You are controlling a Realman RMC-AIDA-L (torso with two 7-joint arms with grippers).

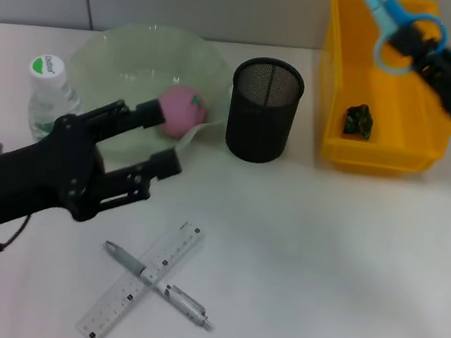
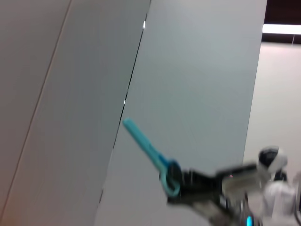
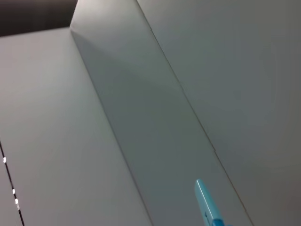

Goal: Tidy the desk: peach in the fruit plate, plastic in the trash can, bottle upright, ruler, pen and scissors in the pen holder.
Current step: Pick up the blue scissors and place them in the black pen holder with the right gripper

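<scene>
- While the scissors [image 1: 394, 28] are held by their light-blue handle loops in the clenched right claw [image 1: 418, 47], they are raised above the back of the yellow bin [image 1: 342, 84], blades pointing up and partly cut off at the top of the head view
- In the left wrist view the same scissors [image 2: 149, 151] are seen far off against a grey wall; in the right wrist view only a blue tip [image 3: 207, 202] is shown
- The left claw [image 1: 166, 138] is spread wide and grips nothing, hovering at the front rim of the green fruit plate [image 1: 115, 53]; the peach [image 1: 185, 111] lies in the plate, just past its upper finger
- The bottle [image 1: 47, 94] is seen upright beside the plate, partly hidden by the left arm
- The ruler [image 1: 139, 282] and the pen [image 1: 160, 286] lie crossed on the worktop [image 1: 346, 274], well apart from the black mesh pen holder [image 1: 264, 111]
- A dark green scrap [image 1: 358, 121] lies inside the bin
</scene>
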